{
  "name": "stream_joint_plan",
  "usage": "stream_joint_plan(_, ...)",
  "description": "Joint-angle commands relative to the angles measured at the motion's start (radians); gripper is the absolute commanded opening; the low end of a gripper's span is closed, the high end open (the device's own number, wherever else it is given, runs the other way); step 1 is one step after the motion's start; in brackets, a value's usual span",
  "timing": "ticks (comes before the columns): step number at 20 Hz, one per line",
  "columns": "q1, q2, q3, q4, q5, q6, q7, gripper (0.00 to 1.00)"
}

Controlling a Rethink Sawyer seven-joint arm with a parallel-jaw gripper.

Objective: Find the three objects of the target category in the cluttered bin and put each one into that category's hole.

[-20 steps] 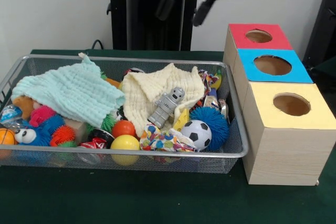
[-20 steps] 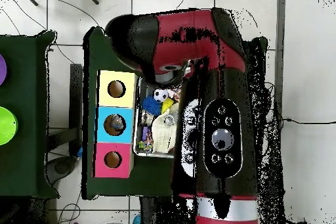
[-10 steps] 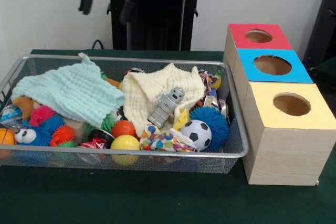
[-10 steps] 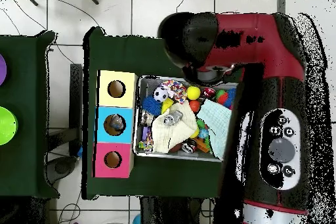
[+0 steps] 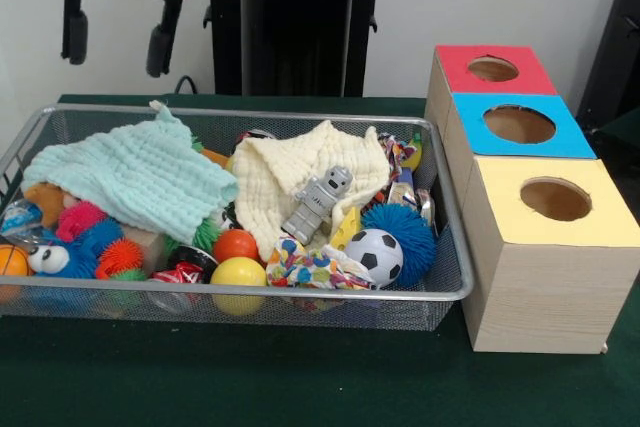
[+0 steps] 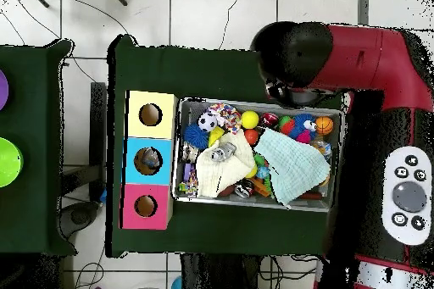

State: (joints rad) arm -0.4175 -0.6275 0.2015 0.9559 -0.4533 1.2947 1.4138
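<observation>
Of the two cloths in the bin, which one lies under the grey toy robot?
The cream cloth; the robot rests on it. The mint cloth carries nothing.

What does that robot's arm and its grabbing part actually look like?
The arm is a thick, rounded red shell with black joints and a grey oval button panel. The end effector has a red housing carrying two slim black fingers with rounded tips.

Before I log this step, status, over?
Gripper open, empty, high over bin. Balls untouched in bin. Two cloths cover much of the clutter.
</observation>
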Motion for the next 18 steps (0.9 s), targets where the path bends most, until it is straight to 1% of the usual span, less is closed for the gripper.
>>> stream_joint_plan(1,-0.027,0.08,0.132,0.103,-0.035,-0.051,-0.379,1.0)
stream_joint_plan(9,-0.042,0.105,0.14,0.084,-0.049,-0.046,-0.412,1.0)
stream_joint_plan(11,-0.042,0.111,0.135,0.078,-0.065,-0.052,-0.419,1.0)
stream_joint_plan(18,-0.039,0.142,0.122,0.022,-0.134,-0.027,-0.459,1.0)
